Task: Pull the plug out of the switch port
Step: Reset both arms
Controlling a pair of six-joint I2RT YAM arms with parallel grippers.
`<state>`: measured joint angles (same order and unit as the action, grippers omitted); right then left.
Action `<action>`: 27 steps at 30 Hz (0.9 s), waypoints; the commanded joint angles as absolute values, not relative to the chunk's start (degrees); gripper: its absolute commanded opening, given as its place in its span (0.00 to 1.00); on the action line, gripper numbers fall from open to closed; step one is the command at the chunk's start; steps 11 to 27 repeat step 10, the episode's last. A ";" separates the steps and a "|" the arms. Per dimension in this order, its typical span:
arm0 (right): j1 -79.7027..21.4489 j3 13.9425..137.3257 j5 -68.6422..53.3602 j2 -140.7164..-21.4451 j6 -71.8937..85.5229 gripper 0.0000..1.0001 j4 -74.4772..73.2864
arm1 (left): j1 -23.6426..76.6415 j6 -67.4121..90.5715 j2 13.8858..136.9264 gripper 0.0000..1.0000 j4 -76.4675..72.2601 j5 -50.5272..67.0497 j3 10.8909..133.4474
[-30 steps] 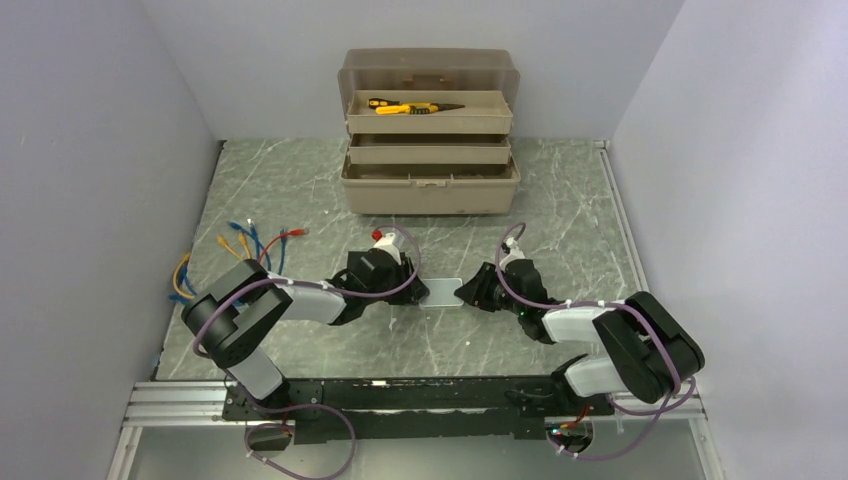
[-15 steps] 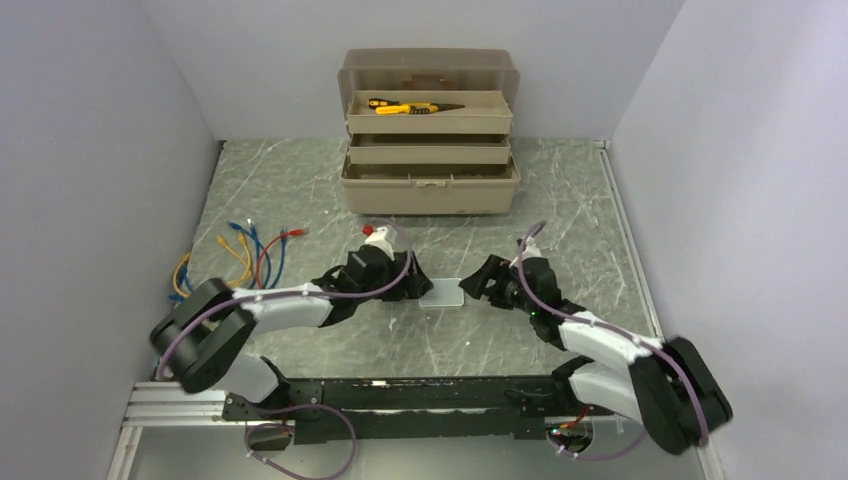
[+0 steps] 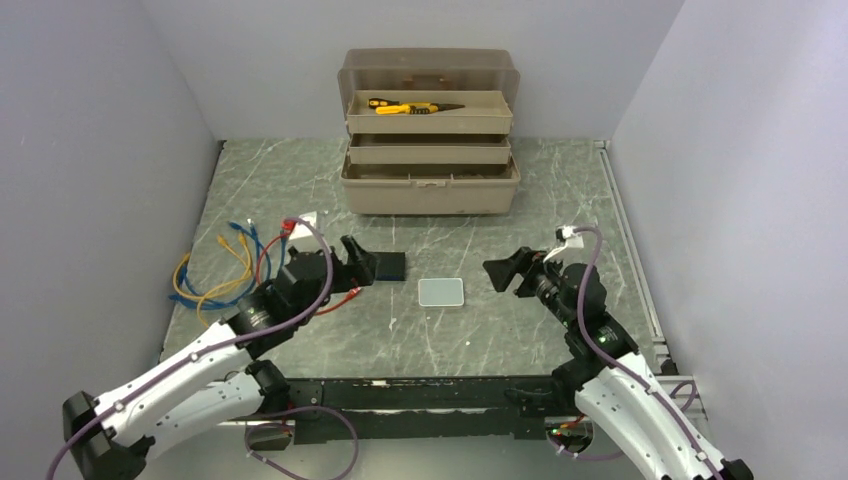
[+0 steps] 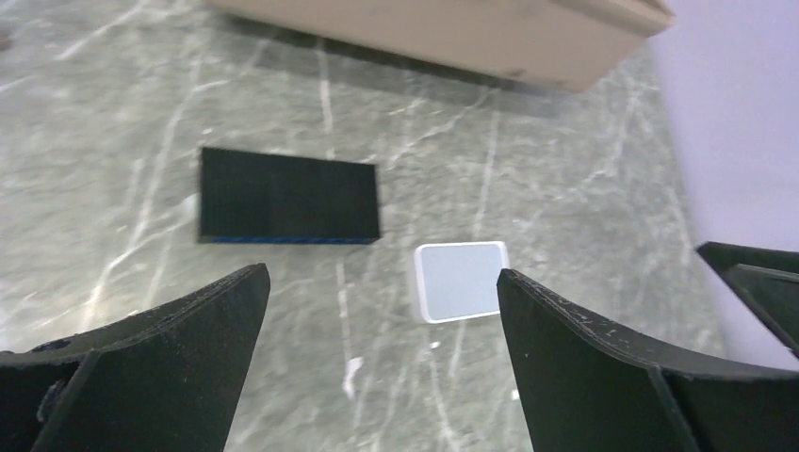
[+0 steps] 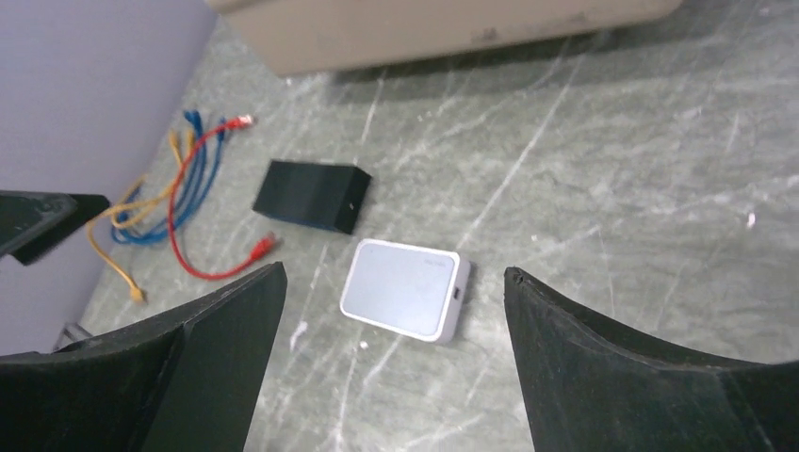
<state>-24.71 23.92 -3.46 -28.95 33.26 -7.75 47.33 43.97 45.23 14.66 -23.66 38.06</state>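
Observation:
The switch (image 3: 389,266), a small flat white box, lies on the marble table, also seen in the left wrist view (image 4: 287,196) and the right wrist view (image 5: 312,196). No cable sits in it. A red cable's plug (image 3: 351,295) lies loose on the table left of the switch (image 5: 263,247). My left gripper (image 3: 356,262) hovers left of the switch, open and empty (image 4: 382,278). On the right, my right gripper (image 3: 509,273) is also open and empty (image 5: 396,273), facing the switch.
The switch lies between the two grippers, right of a black box. A bundle of blue, yellow and red cables (image 3: 228,262) lies at the left wall. A beige toolbox (image 3: 430,180) with open trays stands at the back.
Both arms drew back from the table's middle and both grippers opened. The switch now lies uncovered, with the red plug loose to its left.

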 commanded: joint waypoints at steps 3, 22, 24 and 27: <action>-28.48 21.82 -0.11 -27.76 28.57 0.90 -11.44 | 47.51 44.02 39.93 0.99 25.40 -29.31 34.19; -30.01 25.03 3.00 -31.27 28.54 0.91 -11.14 | 47.45 45.34 36.43 0.99 26.57 -29.15 31.66; -30.01 25.03 3.00 -31.27 28.54 0.91 -11.14 | 47.45 45.34 36.43 0.99 26.57 -29.15 31.66; -30.01 25.03 3.00 -31.27 28.54 0.91 -11.14 | 47.45 45.34 36.43 0.99 26.57 -29.15 31.66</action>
